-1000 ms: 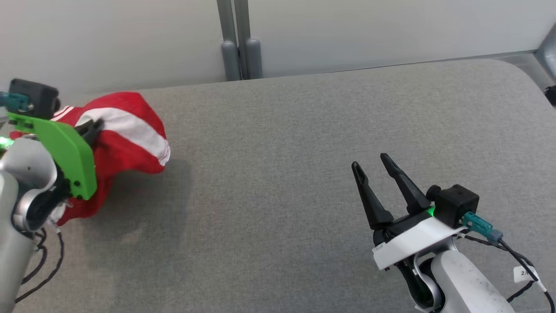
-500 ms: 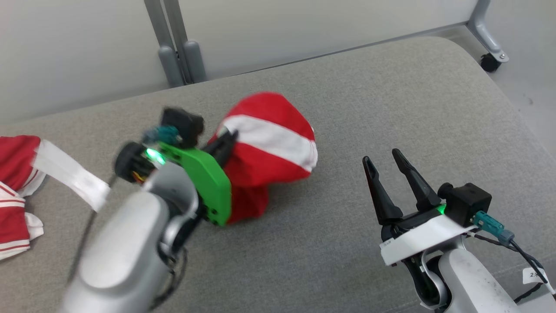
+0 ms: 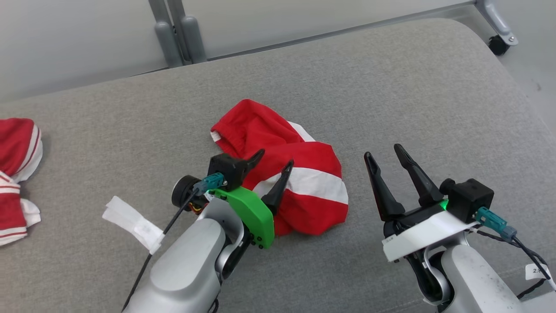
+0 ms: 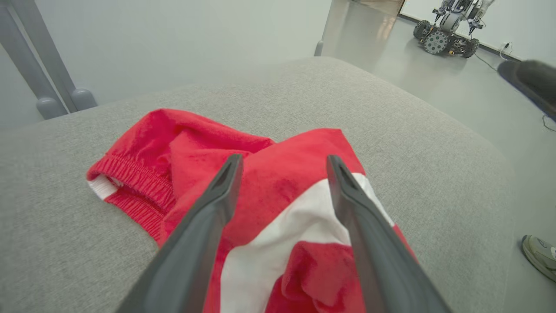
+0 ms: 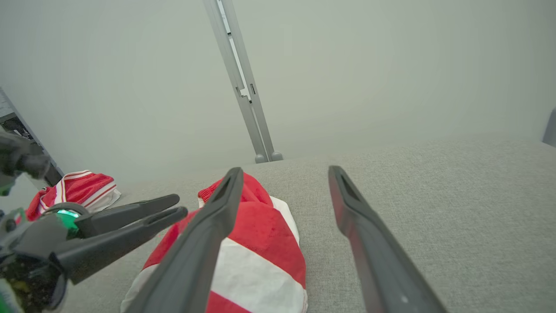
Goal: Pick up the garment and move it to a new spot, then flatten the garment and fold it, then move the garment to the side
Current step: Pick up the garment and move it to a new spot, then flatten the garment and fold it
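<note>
I am holding my left gripper open, its 2 fingers spread wide over the garment and gripping nothing; I cannot quite tell whether the tips are brushing the cloth. The garment, red with a white band, is lying rumpled near the middle of the grey cushion. My right gripper is hovering just to its right, also spread and empty. A striped red-and-white cloth is lying at the left edge.

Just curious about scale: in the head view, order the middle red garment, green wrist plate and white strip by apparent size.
1. middle red garment
2. green wrist plate, nearer the camera, so uncertain
3. white strip
</note>
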### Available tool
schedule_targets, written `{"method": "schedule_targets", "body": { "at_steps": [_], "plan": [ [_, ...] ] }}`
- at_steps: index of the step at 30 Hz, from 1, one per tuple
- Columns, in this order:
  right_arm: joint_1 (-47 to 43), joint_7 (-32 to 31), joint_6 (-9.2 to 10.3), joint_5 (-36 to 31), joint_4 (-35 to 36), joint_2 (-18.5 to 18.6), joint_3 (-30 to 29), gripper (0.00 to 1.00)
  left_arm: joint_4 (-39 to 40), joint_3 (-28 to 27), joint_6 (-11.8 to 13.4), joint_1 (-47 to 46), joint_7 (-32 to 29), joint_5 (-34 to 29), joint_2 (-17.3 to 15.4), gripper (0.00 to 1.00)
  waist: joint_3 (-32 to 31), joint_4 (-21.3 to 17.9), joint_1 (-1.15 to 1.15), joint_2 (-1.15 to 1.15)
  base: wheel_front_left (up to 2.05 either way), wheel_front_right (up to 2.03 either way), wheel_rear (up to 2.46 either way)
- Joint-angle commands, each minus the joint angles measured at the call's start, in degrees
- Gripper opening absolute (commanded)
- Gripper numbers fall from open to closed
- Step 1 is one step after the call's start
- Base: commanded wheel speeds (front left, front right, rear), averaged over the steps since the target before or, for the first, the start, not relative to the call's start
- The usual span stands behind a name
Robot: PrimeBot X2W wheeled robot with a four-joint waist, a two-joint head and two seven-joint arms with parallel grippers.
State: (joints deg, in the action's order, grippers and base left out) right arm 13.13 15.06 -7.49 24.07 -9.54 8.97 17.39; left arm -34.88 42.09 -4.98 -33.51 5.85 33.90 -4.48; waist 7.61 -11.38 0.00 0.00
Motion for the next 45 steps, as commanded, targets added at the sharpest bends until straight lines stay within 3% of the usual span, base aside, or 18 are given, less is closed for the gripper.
{"method": "schedule_targets", "body": {
  "at_steps": [1,11,19,24,30,45],
  "plan": [
    [-0.9,0.2,0.00,-0.3,0.0,0.3,-0.2,1.00,0.5,-0.7,0.1,-0.1,1.4,-0.5,-0.8,1.00,-2.1,3.3,0.00,0.00,0.00,0.00,0.00],
    [-2.9,0.2,0.00,-0.6,0.8,0.9,-2.0,1.00,9.8,-9.2,6.0,7.2,7.6,1.8,-10.0,1.00,-5.3,7.7,0.00,0.00,0.00,0.00,0.00],
    [-5.5,0.2,0.01,-1.6,1.7,0.9,-4.4,1.00,20.1,-18.3,10.7,19.5,9.3,0.9,-16.1,1.00,-7.1,7.9,0.00,0.00,0.00,0.00,0.00],
    [-7.9,0.2,0.00,-2.6,2.2,0.2,-6.7,1.00,26.4,-25.6,11.9,27.8,9.3,-1.8,-14.2,1.00,-7.9,7.8,0.00,0.00,0.00,0.00,0.00],
    [-9.5,0.2,0.00,-4.2,2.4,-0.6,-10.0,1.00,29.2,-31.9,10.6,35.2,9.3,-4.6,-10.2,1.00,-8.2,7.5,0.00,0.00,0.00,0.00,0.00],
    [-7.6,0.2,0.00,-5.6,2.5,0.0,-10.9,1.00,25.8,-35.1,5.0,34.6,9.3,-9.3,-6.3,1.00,-7.8,8.0,0.00,0.00,0.00,0.00,0.00]
  ]
}}
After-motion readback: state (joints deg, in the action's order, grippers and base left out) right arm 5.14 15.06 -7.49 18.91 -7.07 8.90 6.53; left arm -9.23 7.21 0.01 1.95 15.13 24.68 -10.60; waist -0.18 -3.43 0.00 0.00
